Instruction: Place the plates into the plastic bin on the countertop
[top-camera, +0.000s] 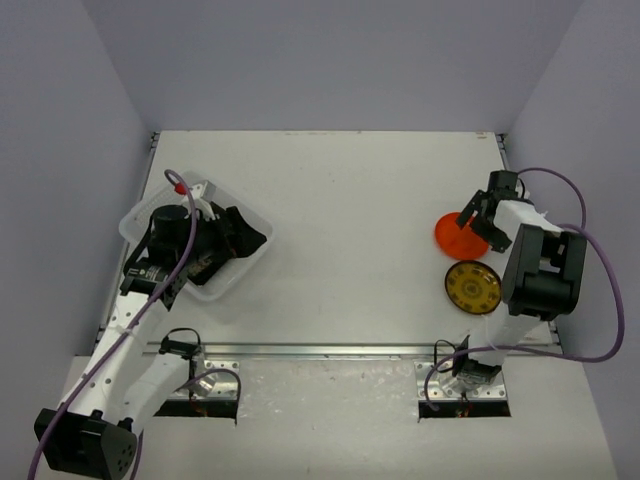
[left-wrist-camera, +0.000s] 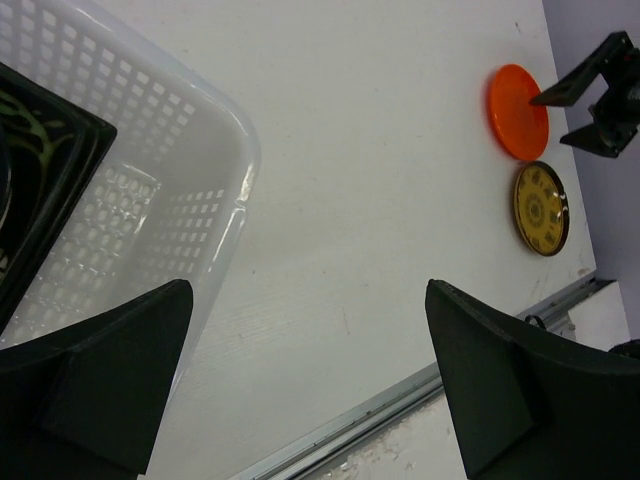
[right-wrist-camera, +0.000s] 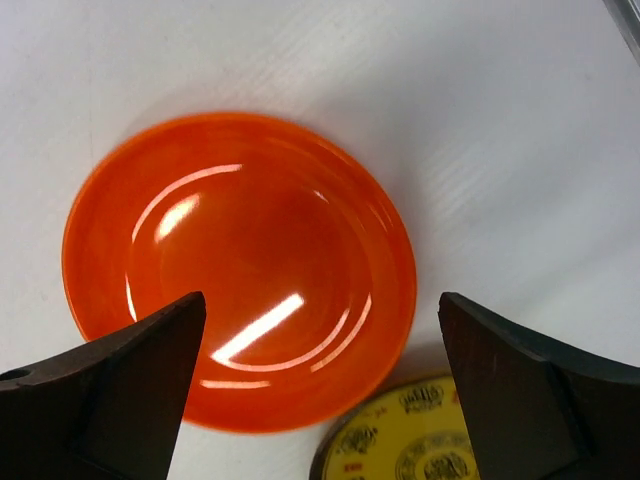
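Right end effector (right-wrist-camera: 320, 300): fingers spread wide, nothing between them. It hangs directly over the orange plate (right-wrist-camera: 240, 270), the left finger overlapping it and the right one just past its rim as the wrist camera sees it. I cannot tell whether the fingertips touch the plate or the desk (top-camera: 340, 200).

Orange plate: round, glossy, lying flat close to the right edge of the desk, about halfway back. A yellow plate (top-camera: 472, 288) with a dark patterned centre lies flat just beside it, toward the front edge. Whether the two rims touch is not clear.

Left end effector (left-wrist-camera: 308, 290): fingers spread, holding nothing. It sits above the right-hand side of the plastic bin (left-wrist-camera: 160, 200), and its arm covers much of the bin from above.

Bin: clear, perforated walls, set at an angle near the left edge of the desk. A dark square plate (left-wrist-camera: 50, 170) lies inside; only one corner shows in the wrist view. The other contents are hidden by the arm.

A metal rail (top-camera: 320, 350) runs along the front edge.
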